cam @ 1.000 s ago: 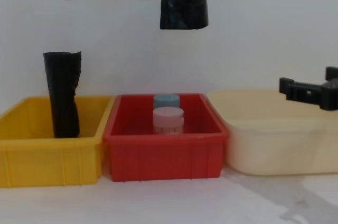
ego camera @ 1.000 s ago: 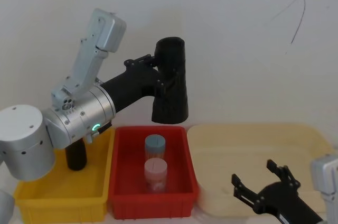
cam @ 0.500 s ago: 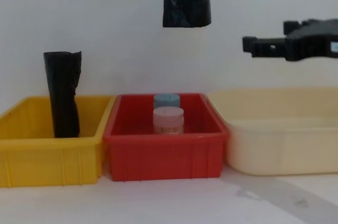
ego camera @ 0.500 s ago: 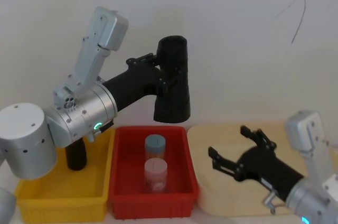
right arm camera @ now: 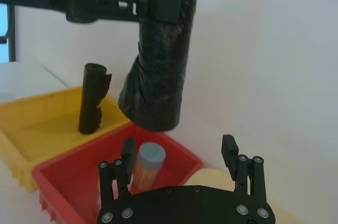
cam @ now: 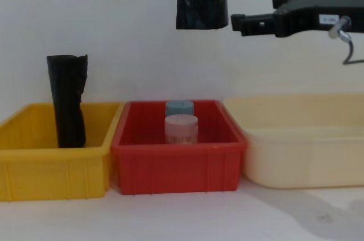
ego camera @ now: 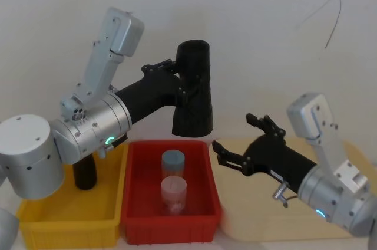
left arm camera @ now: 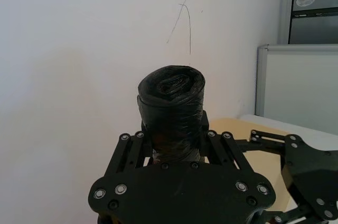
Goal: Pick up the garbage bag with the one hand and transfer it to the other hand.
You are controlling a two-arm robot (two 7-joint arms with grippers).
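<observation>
At the upper centre of the head view, the garbage bag, a stubby black crinkled roll, hangs upright in the air above the red bin. The left gripper, on the arm with the green ring light, reaches in from the left of the frame and pinches the roll at mid-height, one finger on each side. In the left wrist view the roll's coiled top end stands clear above the fingers.

At the lower right of the head view, the right gripper points towards the roll with its fingers spread wide. It is near the roll's lower end, and a gap separates the two. In the chest view its tip lies just beside the lower right edge of the roll, at the top of the frame.

Two jars stand in the red bin, one with a blue lid and one with a pink lid. A slimmer black roll stands in the yellow bin at the left. A cream tub sits at the right.
</observation>
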